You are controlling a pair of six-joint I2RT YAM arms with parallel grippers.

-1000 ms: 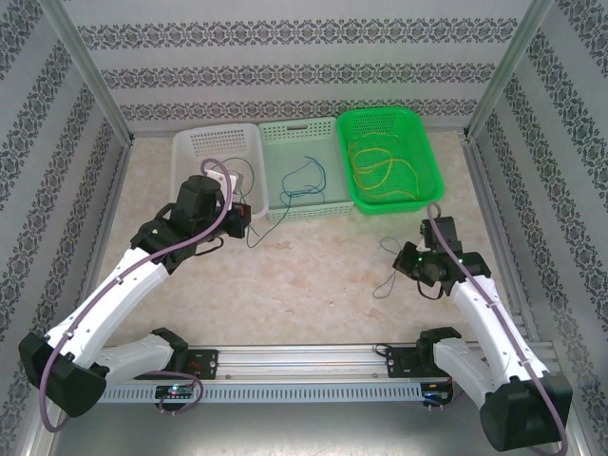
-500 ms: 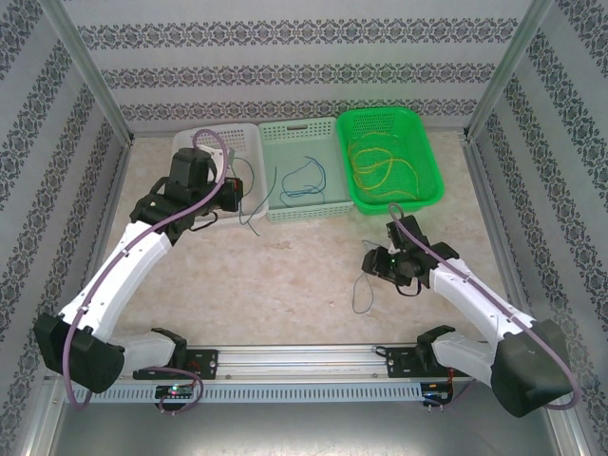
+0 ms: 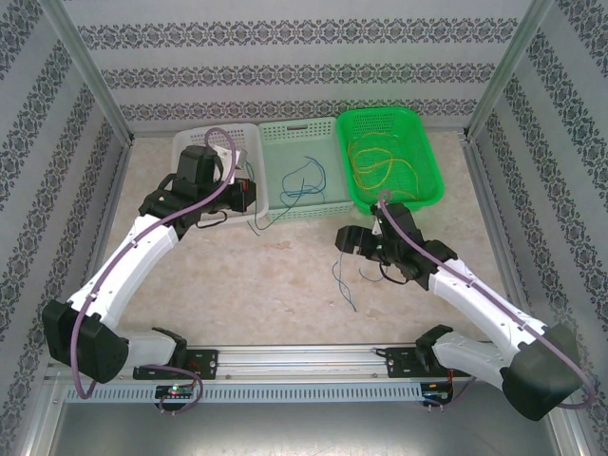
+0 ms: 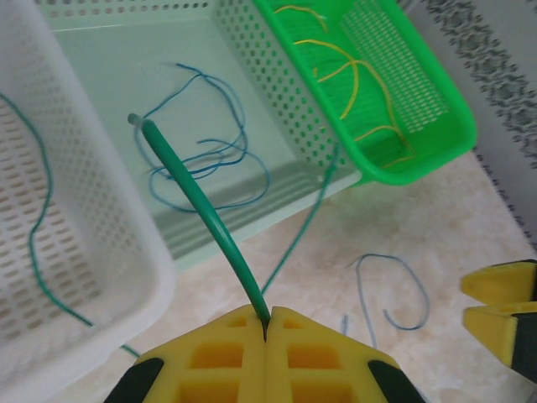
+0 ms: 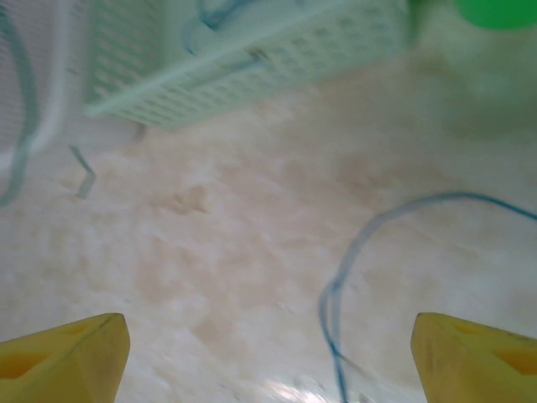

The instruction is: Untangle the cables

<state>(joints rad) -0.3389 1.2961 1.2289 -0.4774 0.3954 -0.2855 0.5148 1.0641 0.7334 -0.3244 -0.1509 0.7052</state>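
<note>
We see the left claw [image 4: 265, 326] clamped on a green cable [image 4: 203, 210]; the right claw [image 5: 268, 336] (jaws wide apart) hangs over a blue cable [image 5: 330, 290] on the table [image 5: 210, 210]

A bench [image 3: 285, 294] with a pale beige, marbled top is enclosed on three sides by white wall panels [image 3: 304, 66] printed with grey ornamental bands. Silver metal posts [image 3: 84, 71] slant up at the back corners, and a slotted aluminium rail [image 3: 304, 356] runs along the near edge. The light is even and soft
</note>
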